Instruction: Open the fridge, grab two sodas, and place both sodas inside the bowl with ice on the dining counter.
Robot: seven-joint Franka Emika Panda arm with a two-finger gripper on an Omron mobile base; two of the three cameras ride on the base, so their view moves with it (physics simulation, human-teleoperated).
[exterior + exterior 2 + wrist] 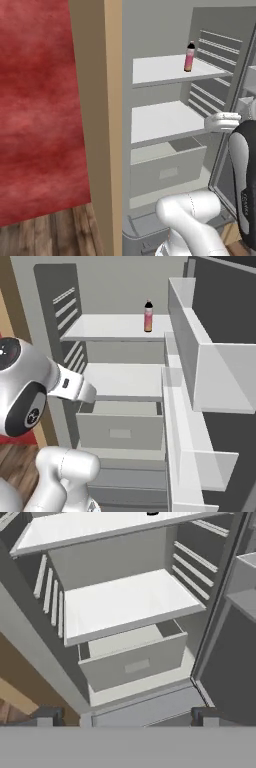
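The fridge [165, 125] stands open, and its big grey door [225, 316] is swung out to the right, with white trays along its inner side. A tan wood wall [97, 120] runs up the fridge's left side, and next to that is a red wall [35, 100] above a brown wood floor [45, 232].

Inside the fridge there are two flat white shelves. The top shelf [117, 326] has one soda on it. The lower shelf [125, 602] is bare. Under the lower shelf a grey drawer [132, 662] is pulled out a little way.

The white robot arm [192, 220] comes up in front of the fridge. Its hand is aimed at the lower shelf and the drawer.

The claw [127, 718] is spread wide, with one dark finger tip [47, 716] far from the other. It holds nothing and hangs in front of the fridge.

The pink soda [189, 57] is small, with a dark cap. It stands up straight near the right end of the top shelf, well apart from the claw.
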